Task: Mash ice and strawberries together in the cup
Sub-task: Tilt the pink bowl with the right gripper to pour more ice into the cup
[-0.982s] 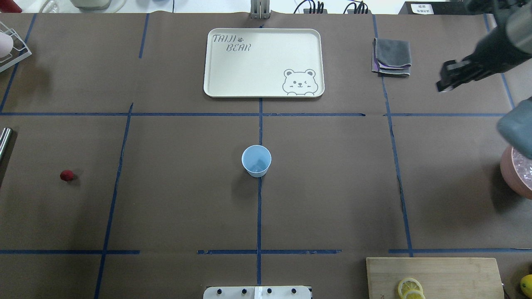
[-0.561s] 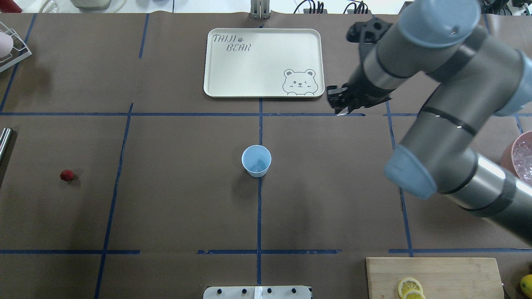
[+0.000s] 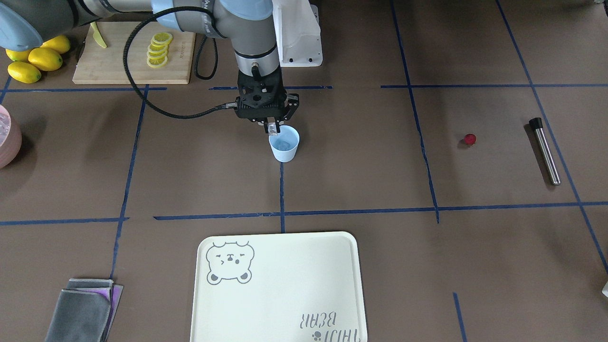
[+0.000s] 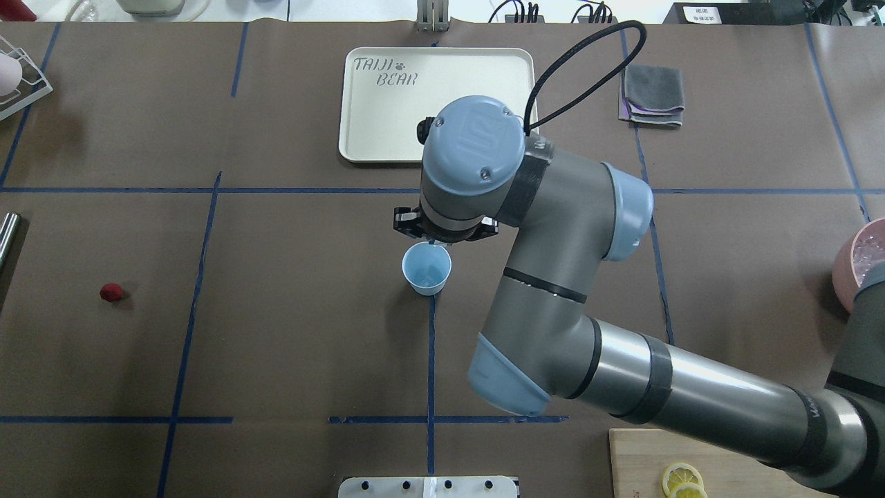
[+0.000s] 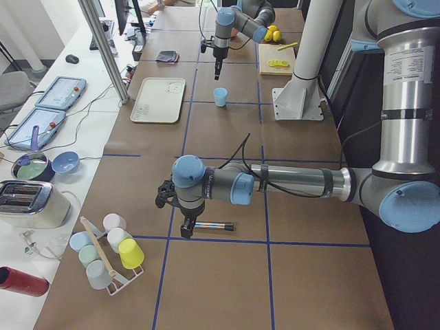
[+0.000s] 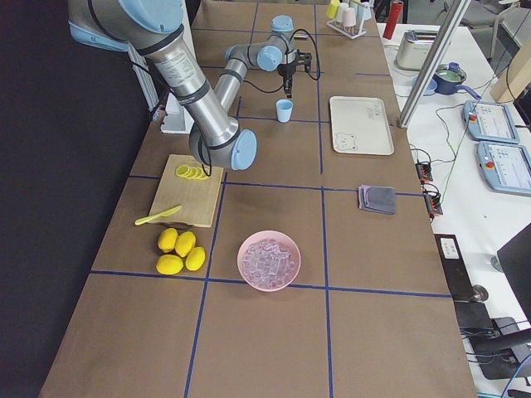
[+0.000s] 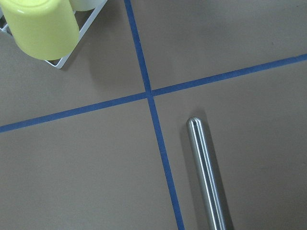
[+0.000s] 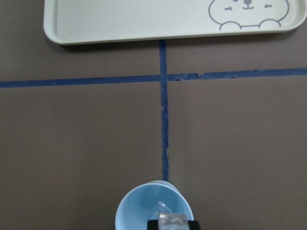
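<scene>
Right gripper pinches ice over cup; left gripper seemingly above steel rod, opening cannot tell.

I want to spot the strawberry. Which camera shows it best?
The exterior front-facing view: the strawberry lies bright red there, with nothing blocking it. The overhead view shows it too, but darker. I can't find it in the side or wrist views.

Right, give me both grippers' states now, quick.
Left gripper: cannot be told; it shows only from afar, near the metal rod.
Right gripper: closed on an ice cube above the cup.
</scene>
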Controlling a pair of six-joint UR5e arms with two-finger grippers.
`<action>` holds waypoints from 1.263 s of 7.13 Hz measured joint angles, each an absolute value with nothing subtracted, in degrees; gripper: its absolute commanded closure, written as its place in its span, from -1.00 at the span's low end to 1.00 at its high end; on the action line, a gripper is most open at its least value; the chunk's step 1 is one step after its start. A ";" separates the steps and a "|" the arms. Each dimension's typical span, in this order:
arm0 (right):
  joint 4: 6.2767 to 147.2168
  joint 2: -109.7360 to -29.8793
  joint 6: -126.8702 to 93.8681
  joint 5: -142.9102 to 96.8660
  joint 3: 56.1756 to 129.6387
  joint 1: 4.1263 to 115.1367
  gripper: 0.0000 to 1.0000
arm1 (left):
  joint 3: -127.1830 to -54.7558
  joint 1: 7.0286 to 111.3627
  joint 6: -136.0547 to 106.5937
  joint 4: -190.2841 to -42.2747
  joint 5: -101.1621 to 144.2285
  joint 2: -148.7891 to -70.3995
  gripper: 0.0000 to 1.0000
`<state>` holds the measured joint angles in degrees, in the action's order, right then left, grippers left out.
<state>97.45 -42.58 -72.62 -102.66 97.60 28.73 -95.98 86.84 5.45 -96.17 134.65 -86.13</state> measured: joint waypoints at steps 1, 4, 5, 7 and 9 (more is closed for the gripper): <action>97.39 -41.64 -73.12 -101.45 95.70 27.70 -0.52 | -95.98 86.84 5.45 -96.16 134.65 -86.13 -1.00; 97.15 -41.09 -73.11 -100.47 93.73 26.46 -0.99 | -96.02 86.79 5.45 -96.15 134.65 -86.13 -1.00; 97.13 -41.07 -73.09 -100.41 93.71 26.29 -0.99 | -96.04 86.81 5.45 -96.15 134.65 -86.13 -1.00; 97.14 -41.09 -72.64 -100.43 94.00 26.37 -0.99 | -96.05 86.83 5.45 -96.15 134.65 -86.13 -1.00; 97.61 -42.07 -70.38 -102.22 95.53 29.28 -0.99 | -95.84 86.84 5.47 -96.15 134.65 -86.12 -1.00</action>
<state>97.61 -42.07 -70.38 -102.22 95.53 29.28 -95.84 86.84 5.47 -96.15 134.65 -86.12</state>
